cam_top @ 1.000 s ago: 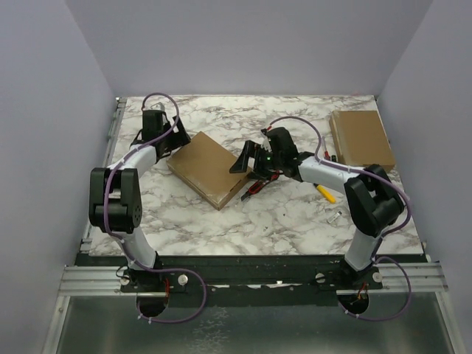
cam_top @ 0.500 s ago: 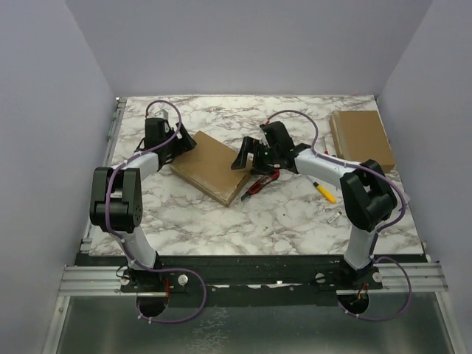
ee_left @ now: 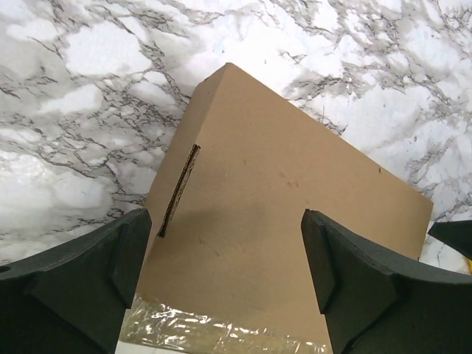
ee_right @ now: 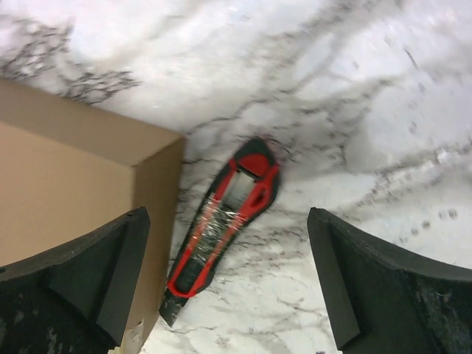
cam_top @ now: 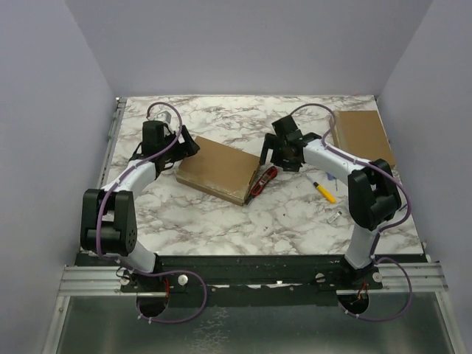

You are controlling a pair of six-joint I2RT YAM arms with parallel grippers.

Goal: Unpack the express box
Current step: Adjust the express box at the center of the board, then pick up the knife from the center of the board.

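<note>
Flat brown cardboard box (cam_top: 219, 169) lies mid-table on the marbled white table (cam_top: 221, 221). Left jaws released over its 10 o'clock end; right jaws released above the red-and-black utility knife (ee_right: 225, 221) at its 3 o'clock.

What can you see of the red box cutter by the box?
The box cutter is a slim red-and-black plastic handle, shiny clear film round its middle. It lies flat on the marble table, close beside the cardboard box, by a corner; contact unclear. Blade state can't be told. The right fingers hang open above it, one each side, not gripping.
</note>
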